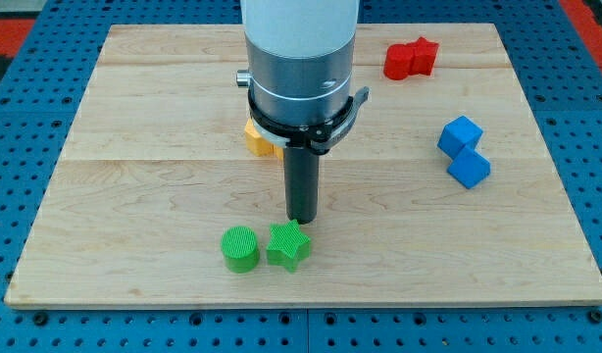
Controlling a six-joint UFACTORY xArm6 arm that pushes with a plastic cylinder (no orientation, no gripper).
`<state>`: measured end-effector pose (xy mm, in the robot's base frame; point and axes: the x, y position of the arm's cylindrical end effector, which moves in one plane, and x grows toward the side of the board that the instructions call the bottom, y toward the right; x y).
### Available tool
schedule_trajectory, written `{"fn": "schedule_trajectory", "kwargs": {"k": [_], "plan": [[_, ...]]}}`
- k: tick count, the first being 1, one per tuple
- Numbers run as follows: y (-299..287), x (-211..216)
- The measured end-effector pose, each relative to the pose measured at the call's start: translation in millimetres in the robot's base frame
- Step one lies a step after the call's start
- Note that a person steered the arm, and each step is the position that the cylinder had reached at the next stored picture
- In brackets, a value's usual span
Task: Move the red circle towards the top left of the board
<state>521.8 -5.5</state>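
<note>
**Resting just above the green star, red circle in sight**

Standing upright at lower centre of the frame, my tip (301, 219) is a plain rod with nothing to open or close, and it holds nothing. It sits just above the green star (288, 245), touching or nearly so; I cannot tell which. The green cylinder (240, 248) lies right beside the star on its left. Behind the rod, a yellow block (259, 138) peeks out from under the arm (299, 69), its shape mostly hidden. At upper right, a red block (411, 59) of notched shape lies near the board's (134, 196) top edge; a round red piece shows just left of it. A blue block (464, 151) rests at right, well apart from my tip.
</note>
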Motion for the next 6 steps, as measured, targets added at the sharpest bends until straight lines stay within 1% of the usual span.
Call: {"fn": "schedule_trajectory", "kwargs": {"k": [1, 2, 3, 4, 5, 6], "plan": [[1.9, 1.7], [35.7, -0.9], [61.1, -64.8], [61.4, -104.1], [65.0, -120.3], [62.4, -122.4]]}}
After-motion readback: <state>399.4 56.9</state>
